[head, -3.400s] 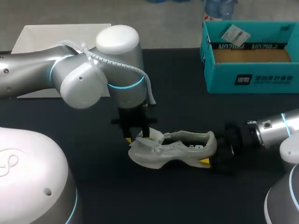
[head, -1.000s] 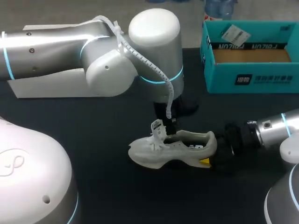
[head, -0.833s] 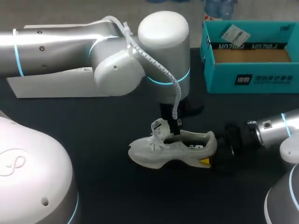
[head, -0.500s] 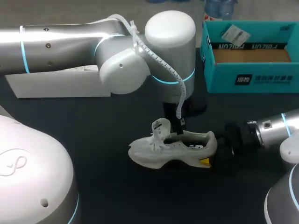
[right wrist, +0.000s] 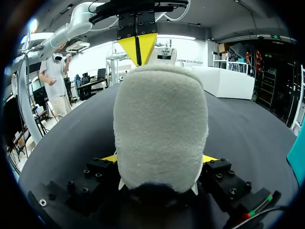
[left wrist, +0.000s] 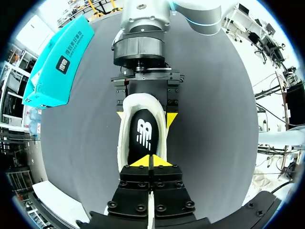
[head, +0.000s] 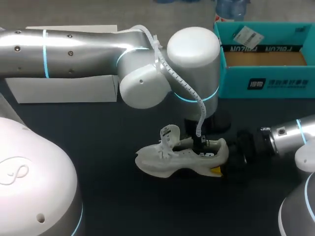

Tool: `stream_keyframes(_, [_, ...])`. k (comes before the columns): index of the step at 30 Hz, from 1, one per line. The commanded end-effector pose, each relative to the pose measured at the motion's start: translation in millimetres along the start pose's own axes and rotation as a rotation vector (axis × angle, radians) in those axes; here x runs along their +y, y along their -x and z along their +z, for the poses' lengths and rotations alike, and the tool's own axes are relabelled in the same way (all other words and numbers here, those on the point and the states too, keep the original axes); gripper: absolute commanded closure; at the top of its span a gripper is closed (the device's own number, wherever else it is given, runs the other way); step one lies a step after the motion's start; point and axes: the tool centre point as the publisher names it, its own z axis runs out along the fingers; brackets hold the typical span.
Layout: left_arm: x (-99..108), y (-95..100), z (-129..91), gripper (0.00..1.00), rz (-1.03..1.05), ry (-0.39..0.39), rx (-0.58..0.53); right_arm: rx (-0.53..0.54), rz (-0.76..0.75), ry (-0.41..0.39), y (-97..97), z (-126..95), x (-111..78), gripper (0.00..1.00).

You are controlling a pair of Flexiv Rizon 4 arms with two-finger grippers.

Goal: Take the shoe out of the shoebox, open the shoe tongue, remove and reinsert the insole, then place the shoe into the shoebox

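- Shoe [head: 172, 160]: white, sole down on the black table [head: 113, 137], near the middle. Long axis runs left to right; toe points left, heel right.
- Tongue [head: 169, 133] stands up and is pulled toward the toe, so the opening faces up.
- Insole [left wrist: 144, 136]: dark, lying inside the shoe, seen through the opening in the left wrist view.
- Right gripper [head: 222, 161]: comes in low from the right, level with the table, and is clamped on the heel. Its yellow fingertips [right wrist: 110, 158] press the heel from both sides and stand about a heel's width apart. The heel's padded back fills the right wrist view.
- Left gripper [head: 199, 143]: the arm reaches in from the left, past the middle, and the gripper points straight down over the opening.
- Its two yellow tips are pressed together, with no gap between them. They hover clear above the insole, toward the toe end of the opening. They do not pinch the insole's surface.
- Shoebox [head: 266, 83]: teal, open, at the far right, well apart from the shoe. A small tag lies inside it.
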Motion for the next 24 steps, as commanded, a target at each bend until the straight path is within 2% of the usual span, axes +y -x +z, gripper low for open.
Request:
stream_keyframes(1, [-19,5.3,23,1.0,0.011,0.023,0.033,-0.001,0.001,-0.004,0.3,1,0.1,1.0])
stream_keyframes(11, [-6,6.5,45,1.0,0.035,0.082,0.096,-0.001,0.001,-0.004,0.3,1,0.1,1.0])
stream_keyframes(19, [12,-4.1,47,1.0,0.032,0.082,0.125,-0.001,0.001,-0.004,0.3,1,0.1,1.0])
stream_keyframes(24, [22,-8.4,55,1.0,0.036,0.114,0.157,-0.001,0.001,-0.004,0.3,1,0.1,1.0])
